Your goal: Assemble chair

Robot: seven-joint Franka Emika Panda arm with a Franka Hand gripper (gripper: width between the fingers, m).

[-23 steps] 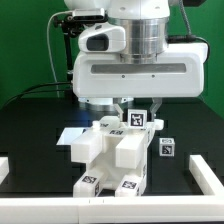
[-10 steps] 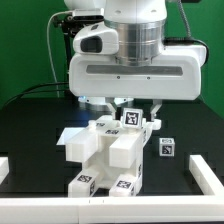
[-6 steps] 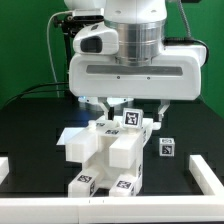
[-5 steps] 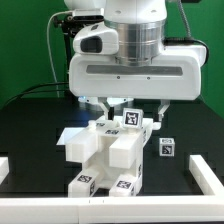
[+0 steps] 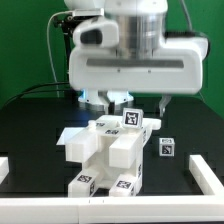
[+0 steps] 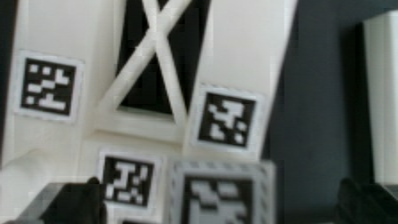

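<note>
On black table point(image 5: 30, 125), white chair point(image 5: 110, 155), green backdrop point(image 5: 20, 50)

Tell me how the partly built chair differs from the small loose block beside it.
Size: the partly built chair is much bigger than the small loose block.
Build: the chair is several white pieces joined; the block is one piece.
Tags: the chair shows several; the block shows two.
Place: the chair lies mid-table, the block apart on the exterior view's right.
Both are white, tagged and on the black table.
</note>
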